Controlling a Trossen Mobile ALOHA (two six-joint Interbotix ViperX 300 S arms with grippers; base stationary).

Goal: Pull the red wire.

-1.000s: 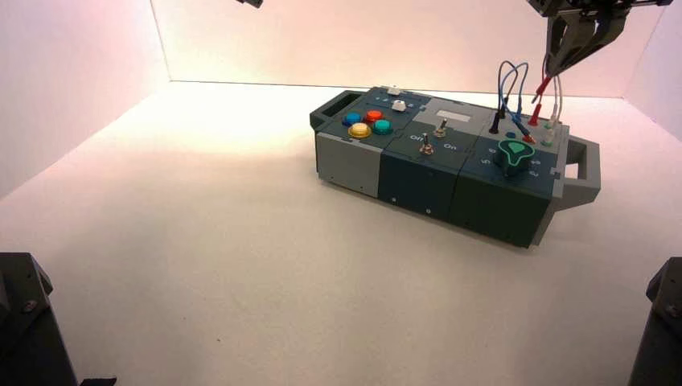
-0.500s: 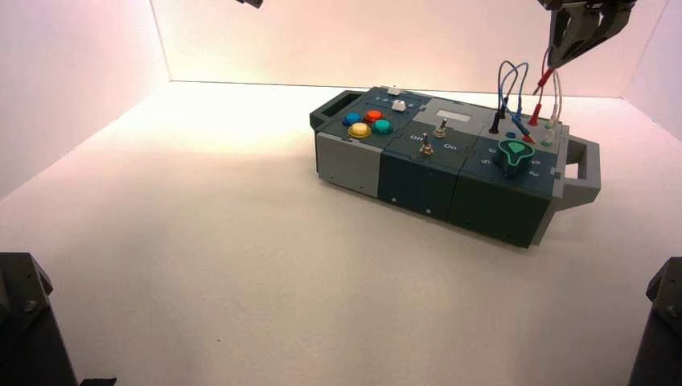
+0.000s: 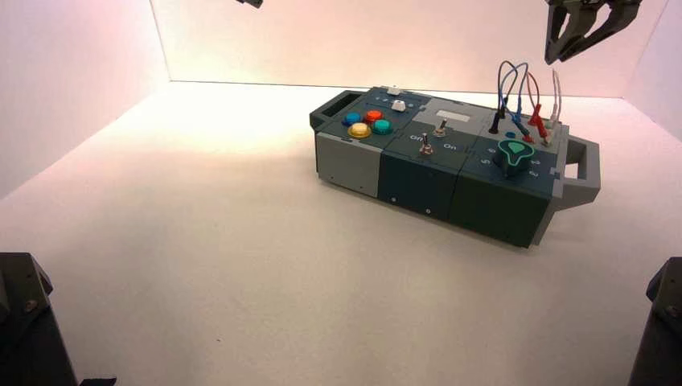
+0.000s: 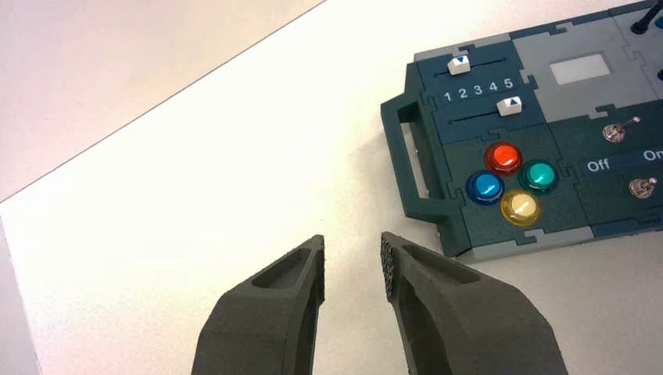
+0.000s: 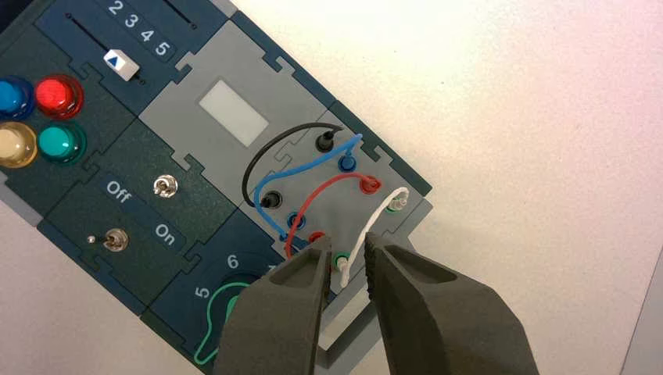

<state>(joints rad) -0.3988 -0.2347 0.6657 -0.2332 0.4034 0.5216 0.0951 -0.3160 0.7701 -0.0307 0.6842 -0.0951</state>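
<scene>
The red wire (image 5: 313, 191) arcs over the wire panel at the right end of the box (image 3: 418, 173). One end sits in a red socket (image 5: 369, 185). Its other end runs under a finger of my right gripper (image 5: 348, 254), beside a second red socket (image 5: 317, 236); I cannot tell whether that end is plugged in. In the high view the red wire (image 3: 534, 103) stands as a loop on the box. My right gripper (image 3: 581, 36) is open, empty and a little above the panel. My left gripper (image 4: 353, 254) is open and empty, raised far off the box's button end.
A white lead (image 5: 367, 226) runs below the gap between my right fingers. A blue wire and a black wire (image 5: 270, 152) loop beside the red one. A green knob (image 3: 513, 153), two toggle switches (image 3: 433, 137), coloured buttons (image 3: 367, 123) and sliders also sit on the box.
My right gripper has risen and opened, letting go of the red wire. The wire has dropped back into a loop on the box.
</scene>
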